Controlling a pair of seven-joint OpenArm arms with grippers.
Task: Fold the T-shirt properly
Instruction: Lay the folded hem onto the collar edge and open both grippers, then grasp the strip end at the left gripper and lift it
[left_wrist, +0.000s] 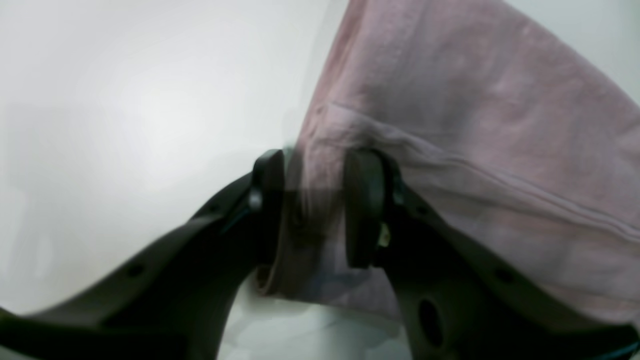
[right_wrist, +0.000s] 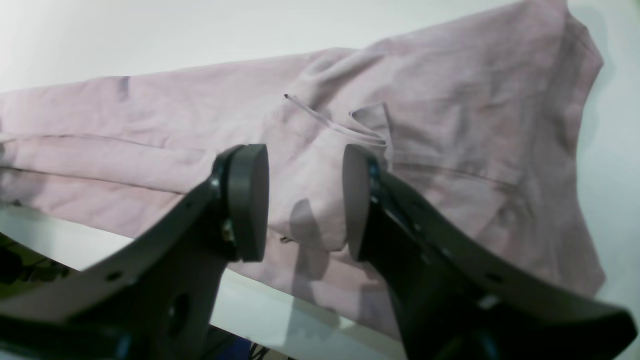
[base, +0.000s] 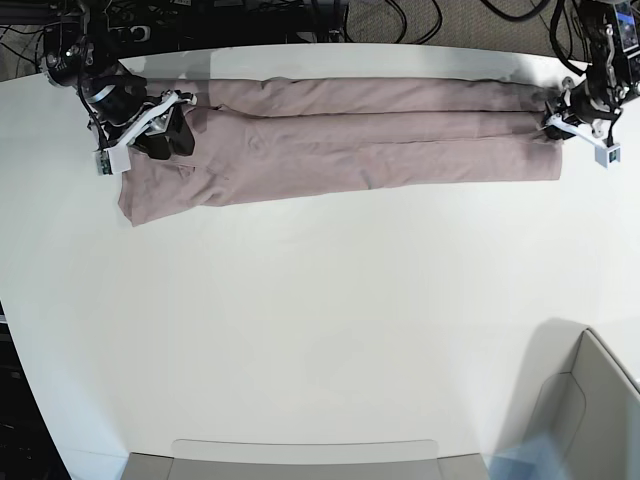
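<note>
The dusty-pink T-shirt (base: 350, 140) lies folded into a long strip along the table's far edge. My right gripper (base: 182, 135) is at its left end in the base view. In the right wrist view it (right_wrist: 306, 200) is open, its pads hovering above the shirt (right_wrist: 450, 100). My left gripper (base: 555, 122) is at the strip's right end. In the left wrist view it (left_wrist: 315, 210) stands partly open with the shirt's hemmed corner (left_wrist: 475, 125) between its pads. That view is blurred.
The white table (base: 320, 320) stretches toward the near side. A grey bin (base: 590, 410) stands at the near right corner and a flat grey tray (base: 300, 460) at the near edge. Cables and gear lie beyond the far edge.
</note>
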